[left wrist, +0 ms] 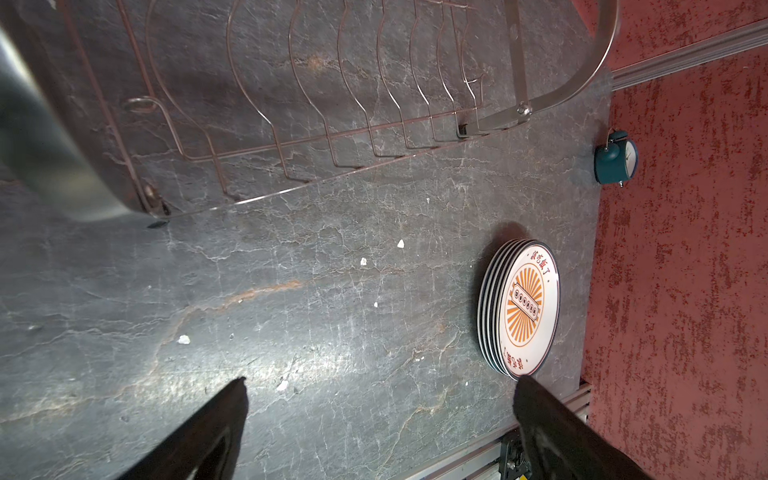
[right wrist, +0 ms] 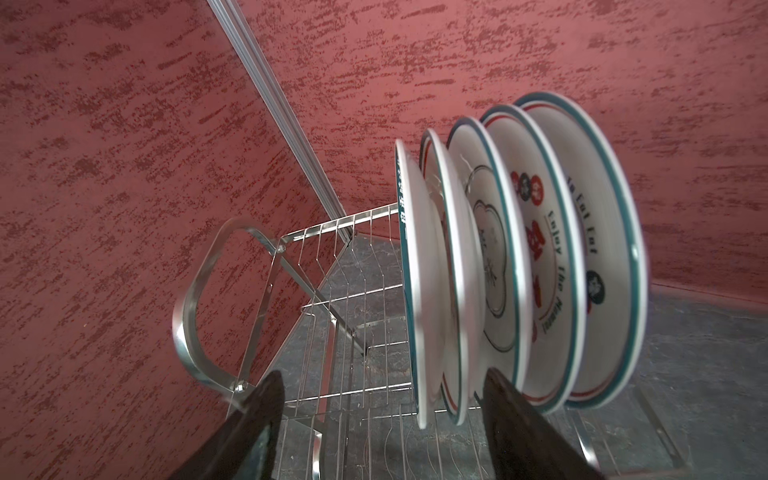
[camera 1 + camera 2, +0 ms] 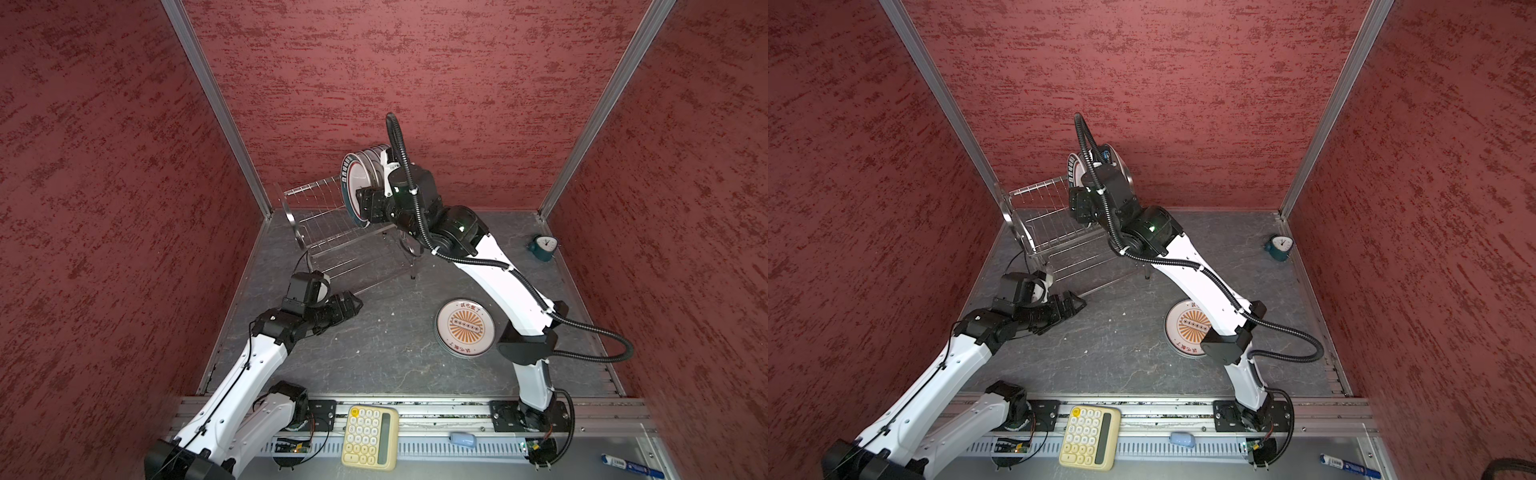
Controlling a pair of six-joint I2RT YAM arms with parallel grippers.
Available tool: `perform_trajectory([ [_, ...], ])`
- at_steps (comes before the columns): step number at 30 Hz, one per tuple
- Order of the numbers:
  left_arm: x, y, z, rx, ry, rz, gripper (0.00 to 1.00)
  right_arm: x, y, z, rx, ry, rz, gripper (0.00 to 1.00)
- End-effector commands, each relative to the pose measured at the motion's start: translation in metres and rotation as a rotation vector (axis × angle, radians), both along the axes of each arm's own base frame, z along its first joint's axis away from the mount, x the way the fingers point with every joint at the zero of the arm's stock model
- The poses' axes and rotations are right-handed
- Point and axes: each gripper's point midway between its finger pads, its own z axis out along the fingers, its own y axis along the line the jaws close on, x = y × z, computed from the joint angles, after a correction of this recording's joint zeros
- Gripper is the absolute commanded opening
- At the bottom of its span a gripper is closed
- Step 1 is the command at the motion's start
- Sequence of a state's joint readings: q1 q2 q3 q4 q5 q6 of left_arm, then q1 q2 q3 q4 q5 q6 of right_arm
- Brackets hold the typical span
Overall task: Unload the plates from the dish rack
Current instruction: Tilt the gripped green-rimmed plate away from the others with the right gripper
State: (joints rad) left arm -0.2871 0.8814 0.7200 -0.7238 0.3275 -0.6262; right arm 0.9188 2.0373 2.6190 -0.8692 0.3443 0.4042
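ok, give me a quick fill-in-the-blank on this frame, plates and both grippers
1. The top plate of the stack on the table shows an ___ sunburst.
2. The right wrist view shows ___ plates in the dish rack.
3. The left gripper, fingers apart, holds ___.
4. The right gripper faces those plates, its fingers ___.
Missing: orange; five; nothing; open.

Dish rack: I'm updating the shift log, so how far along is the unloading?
Done: a stack of plates lies flat on the table. In hand: the right end effector, open, is at the dish rack, gripping nothing. Remaining: five plates stand upright in it.
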Motion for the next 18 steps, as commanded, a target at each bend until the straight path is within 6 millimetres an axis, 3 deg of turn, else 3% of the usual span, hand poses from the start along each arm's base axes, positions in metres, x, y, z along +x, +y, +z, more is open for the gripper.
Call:
perform_trajectory([
  [1, 0.006, 0.000, 0.003, 0.015, -0.036, -0.009, 0.99, 0.000, -0.008, 0.000, -0.019, 0.001, -0.021, 0.75],
  [18, 0.010, 0.001, -0.005, 0.035, -0.029, -0.011, 0.99, 0.002, 0.015, -0.012, 0.011, 0.029, 0.044, 0.72],
])
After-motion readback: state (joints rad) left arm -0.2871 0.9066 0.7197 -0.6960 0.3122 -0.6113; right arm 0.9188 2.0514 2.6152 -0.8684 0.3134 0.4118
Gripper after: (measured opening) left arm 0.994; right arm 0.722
